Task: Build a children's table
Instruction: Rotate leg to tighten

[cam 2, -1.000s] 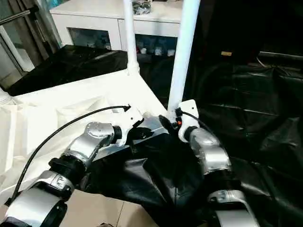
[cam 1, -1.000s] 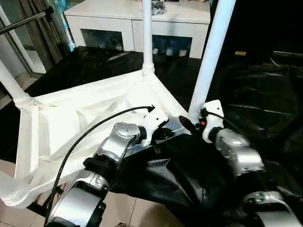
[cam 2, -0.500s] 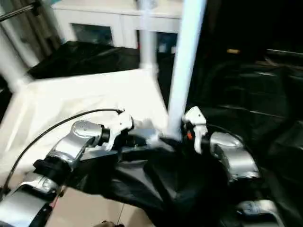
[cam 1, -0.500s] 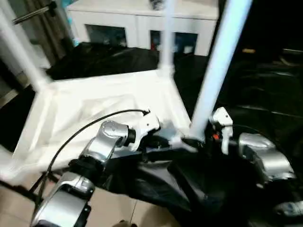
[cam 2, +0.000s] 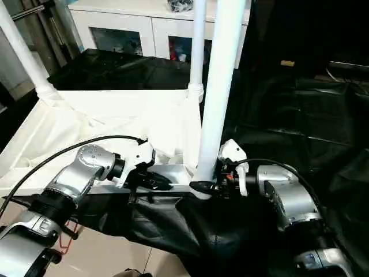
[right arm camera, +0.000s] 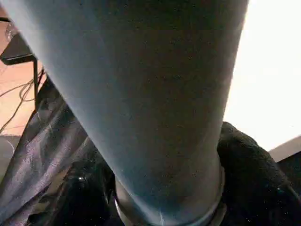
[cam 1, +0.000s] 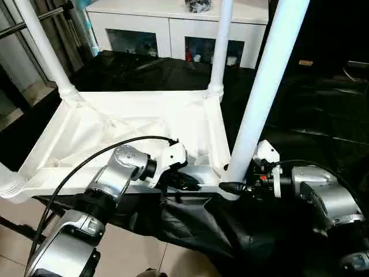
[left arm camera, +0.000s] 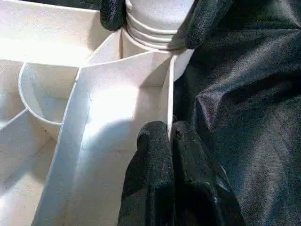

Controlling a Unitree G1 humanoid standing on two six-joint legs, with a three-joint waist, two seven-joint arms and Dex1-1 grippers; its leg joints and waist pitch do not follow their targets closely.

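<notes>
Black fingers (left arm camera: 162, 155) of your left gripper (cam 1: 190, 183) are pinched together on the thin near side wall of the tabletop (cam 1: 132, 127), just left of the near right corner socket. Your right gripper (cam 1: 233, 187) has its fingers (left arm camera: 204, 21) clasped around the ribbed base of the near right leg (cam 1: 262, 86), one finger on each side, right where the tube meets that socket. You see that leg standing upright out of the corner, leaning slightly to the right as it rises. White and ribbed, the tabletop lies upside down on the black-draped work table (cam 1: 311, 109), with its near edge overhanging the black cloth (cam 1: 196, 222) that sags toward the floor. A second leg (cam 1: 218, 49) stands in the far right corner socket, a third (cam 1: 43, 49) in the far left one, and the base of a fourth (cam 1: 8, 183) shows at the near left corner. Beyond the work table you have a white cabinet (cam 1: 173, 26) at the far side.
</notes>
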